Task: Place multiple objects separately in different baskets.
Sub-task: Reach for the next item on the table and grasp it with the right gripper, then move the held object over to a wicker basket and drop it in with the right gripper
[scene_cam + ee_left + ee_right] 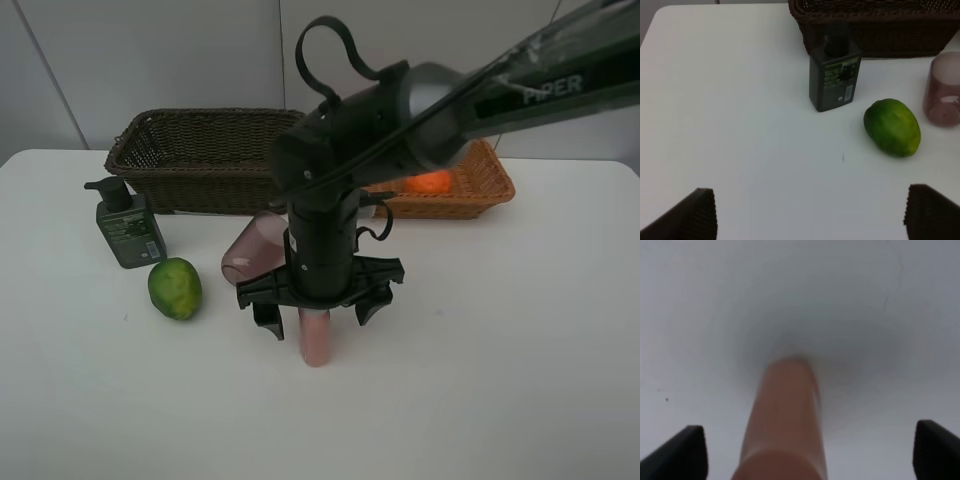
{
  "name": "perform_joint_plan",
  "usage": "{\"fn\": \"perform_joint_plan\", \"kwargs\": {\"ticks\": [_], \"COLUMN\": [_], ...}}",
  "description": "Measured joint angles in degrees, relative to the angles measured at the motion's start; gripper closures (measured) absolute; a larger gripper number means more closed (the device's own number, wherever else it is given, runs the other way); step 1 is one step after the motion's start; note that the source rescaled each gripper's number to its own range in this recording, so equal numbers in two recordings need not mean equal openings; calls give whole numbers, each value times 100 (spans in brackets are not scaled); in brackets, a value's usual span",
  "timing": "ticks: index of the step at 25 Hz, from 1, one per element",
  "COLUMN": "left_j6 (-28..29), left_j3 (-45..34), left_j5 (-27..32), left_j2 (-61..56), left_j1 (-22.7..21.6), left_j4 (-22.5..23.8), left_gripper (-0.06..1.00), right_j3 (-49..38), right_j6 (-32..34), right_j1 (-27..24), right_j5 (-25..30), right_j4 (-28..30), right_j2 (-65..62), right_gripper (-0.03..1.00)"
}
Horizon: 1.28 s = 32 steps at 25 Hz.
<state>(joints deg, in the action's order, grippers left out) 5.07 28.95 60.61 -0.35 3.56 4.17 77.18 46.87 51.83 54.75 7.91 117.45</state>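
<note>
White table [500, 350]: right hand [318, 316] straddles upright pink bottle [316, 346], apparently untouched.

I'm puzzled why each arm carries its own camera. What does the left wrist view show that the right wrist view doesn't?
Only the left wrist view: a pump bottle, a green fruit, a purple cup and a dark basket.
Only the right wrist view: a pink bottle, standing inside the open right gripper.
Both: the white table and an open gripper; the left gripper has nothing inside it.
</note>
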Motion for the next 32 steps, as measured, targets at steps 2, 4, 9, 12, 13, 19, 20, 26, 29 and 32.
{"fn": "perform_joint_plan", "kwargs": {"ticks": [2,4,9,12,13,19,20,26,29,32], "left_j6": [0,0,0,0,0,0,0,0,0,0], "left_j3": [0,0,0,0,0,0,0,0,0,0], "left_j5": [0,0,0,0,0,0,0,0,0,0], "left_j2": [0,0,0,0,0,0,0,0,0,0], "left_j1": [0,0,0,0,0,0,0,0,0,0], "left_j4": [0,0,0,0,0,0,0,0,0,0], "left_gripper": [0,0,0,0,0,0,0,0,0,0], "right_j3": [0,0,0,0,0,0,0,0,67,300], "right_j6": [0,0,5,5,5,5,5,5,5,-119], "right_j1": [0,0,0,0,0,0,0,0,0,0], "right_j5": [0,0,-9,-23,-28,-28,-28,-28,60,355], "right_j4": [0,0,-24,-103,-119,-137,-143,-148,-173,-293], "right_j2": [-1,-1,-1,-1,-1,-1,-1,-1,-1,-6], "right_gripper": [23,51,95,95,95,95,95,95,95,95]}}
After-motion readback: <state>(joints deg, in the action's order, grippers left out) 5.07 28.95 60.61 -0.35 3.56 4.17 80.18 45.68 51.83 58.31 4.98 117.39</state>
